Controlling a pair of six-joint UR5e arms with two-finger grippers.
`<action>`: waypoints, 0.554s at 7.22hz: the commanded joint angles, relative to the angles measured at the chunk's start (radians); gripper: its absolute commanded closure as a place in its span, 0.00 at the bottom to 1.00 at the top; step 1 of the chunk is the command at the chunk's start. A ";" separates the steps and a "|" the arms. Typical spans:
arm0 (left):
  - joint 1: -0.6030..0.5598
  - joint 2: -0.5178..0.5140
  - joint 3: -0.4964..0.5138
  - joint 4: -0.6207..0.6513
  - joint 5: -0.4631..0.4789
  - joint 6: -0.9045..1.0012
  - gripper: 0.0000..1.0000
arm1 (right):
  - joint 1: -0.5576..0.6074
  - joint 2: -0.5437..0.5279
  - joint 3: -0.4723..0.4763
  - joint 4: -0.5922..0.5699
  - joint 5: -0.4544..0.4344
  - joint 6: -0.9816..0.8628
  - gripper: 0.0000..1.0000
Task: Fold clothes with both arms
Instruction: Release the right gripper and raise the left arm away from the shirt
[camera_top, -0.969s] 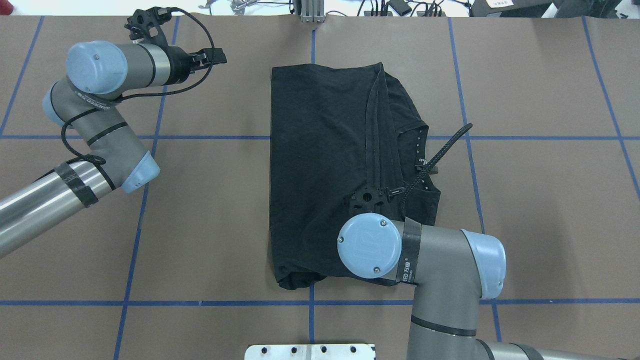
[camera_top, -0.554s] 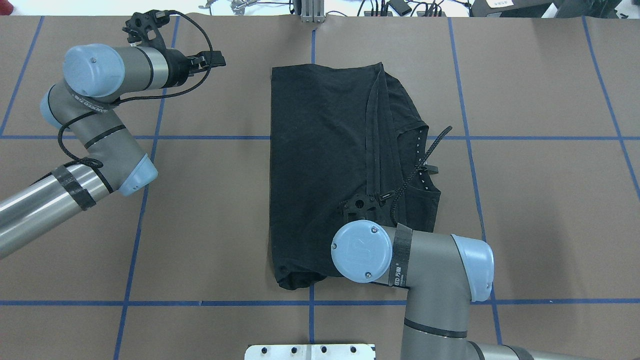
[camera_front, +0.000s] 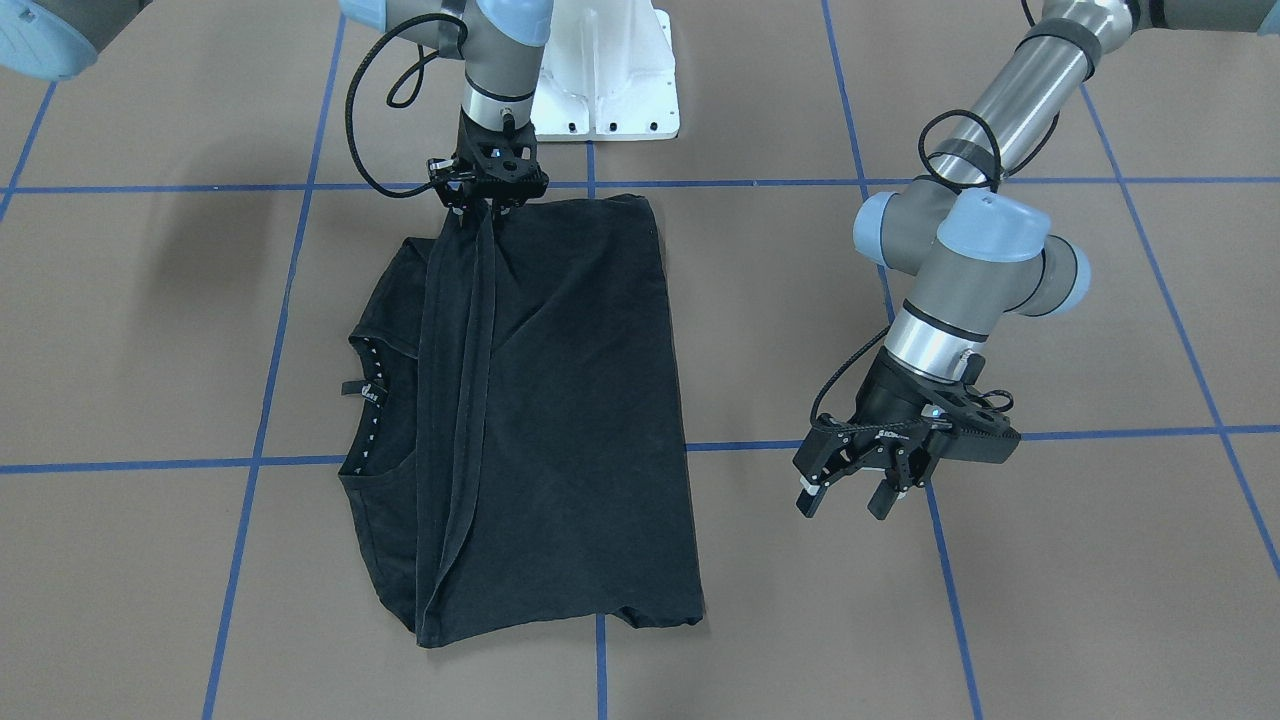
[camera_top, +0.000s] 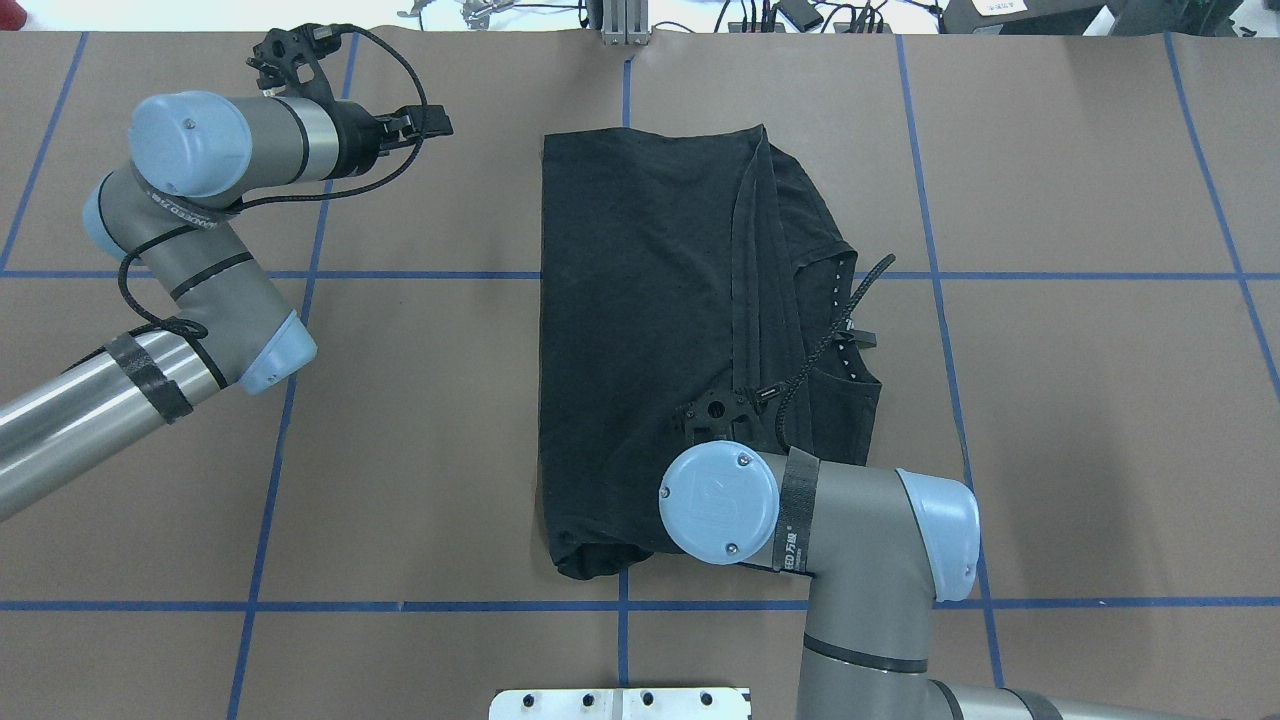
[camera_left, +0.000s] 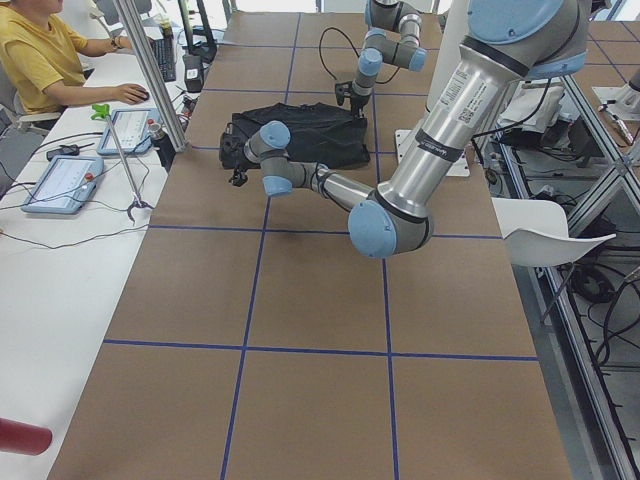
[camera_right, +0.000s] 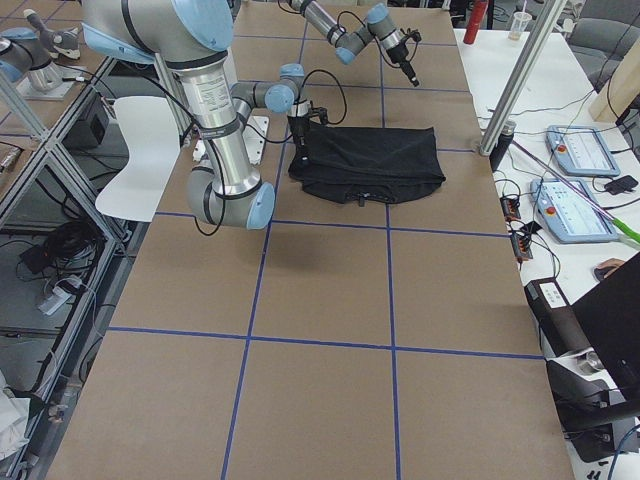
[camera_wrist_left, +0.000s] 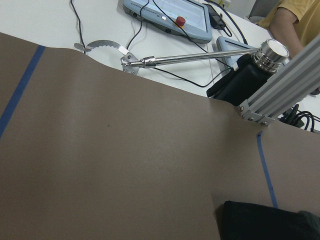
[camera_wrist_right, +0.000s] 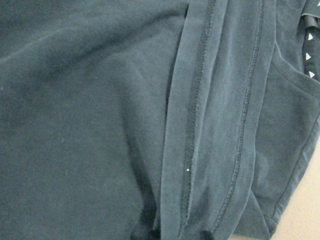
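Observation:
The black T-shirt (camera_front: 580, 400) lies folded lengthwise on the brown table, collar and label (camera_front: 375, 390) on its open side. My right gripper (camera_front: 490, 212) is at the shirt's edge nearest the robot base, half open and closing on the hem. Seen from overhead, the right wrist covers that gripper over the shirt (camera_top: 640, 300). The right wrist view is filled with dark fabric and stitched hems (camera_wrist_right: 200, 125). My left gripper (camera_front: 845, 503) hangs open above bare table, well clear of the shirt, and also shows from overhead (camera_top: 435, 120).
The white bolted base (camera_front: 600, 80) stands at the robot's side of the table. Blue tape lines (camera_top: 620, 605) grid the brown surface. Beyond the far edge are an aluminium post (camera_wrist_left: 280, 85), control tablets (camera_left: 65, 180) and a seated person (camera_left: 40, 60).
My right arm has shifted a little to the left and toward the base, with its cable following. The left arm has barely moved and stays open. The shirt's outline looks unchanged.

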 joint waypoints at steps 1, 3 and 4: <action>0.001 -0.002 0.001 0.000 0.001 -0.002 0.00 | 0.012 0.001 0.005 0.015 0.011 0.001 1.00; 0.002 -0.005 -0.001 0.000 0.003 -0.019 0.01 | 0.064 0.000 0.020 0.028 0.049 -0.017 1.00; 0.004 -0.005 0.001 0.000 0.004 -0.021 0.01 | 0.086 -0.037 0.075 0.022 0.066 -0.049 1.00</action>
